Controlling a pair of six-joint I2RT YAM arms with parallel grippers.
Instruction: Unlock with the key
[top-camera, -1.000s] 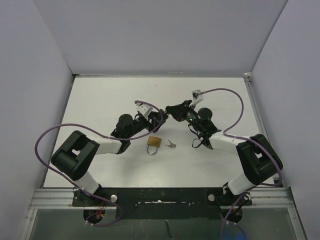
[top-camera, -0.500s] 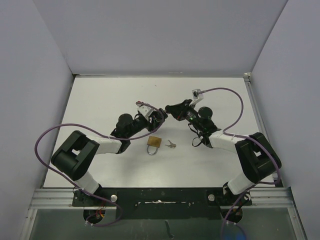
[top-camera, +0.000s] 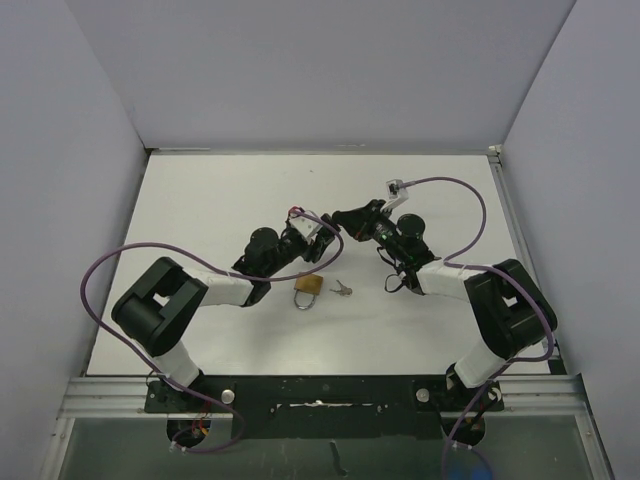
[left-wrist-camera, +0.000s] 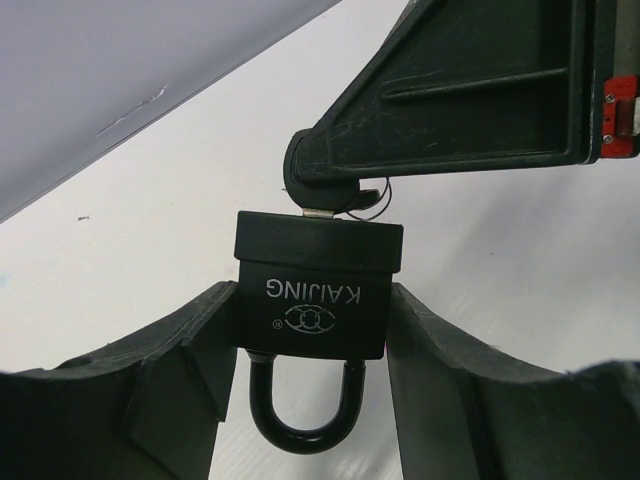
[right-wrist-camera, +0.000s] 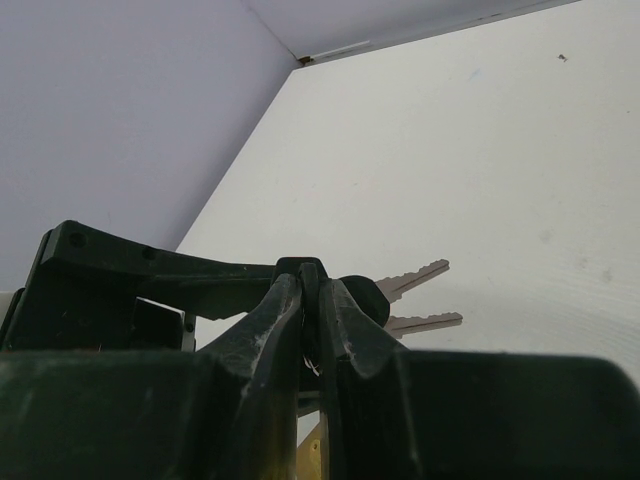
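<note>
Gripping black padlock (left-wrist-camera: 312, 295), left gripper (left-wrist-camera: 312, 335); right gripper (right-wrist-camera: 310, 292) pinching key (left-wrist-camera: 328, 209), seemingly inserted.

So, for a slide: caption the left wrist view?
Black padlock clamped in left jaws; right jaws hold a key to its base.

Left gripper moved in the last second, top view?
Yes. The left gripper, holding the black padlock, shifted right toward the right gripper and its key, judged against the brass padlock lying on the table.
</note>
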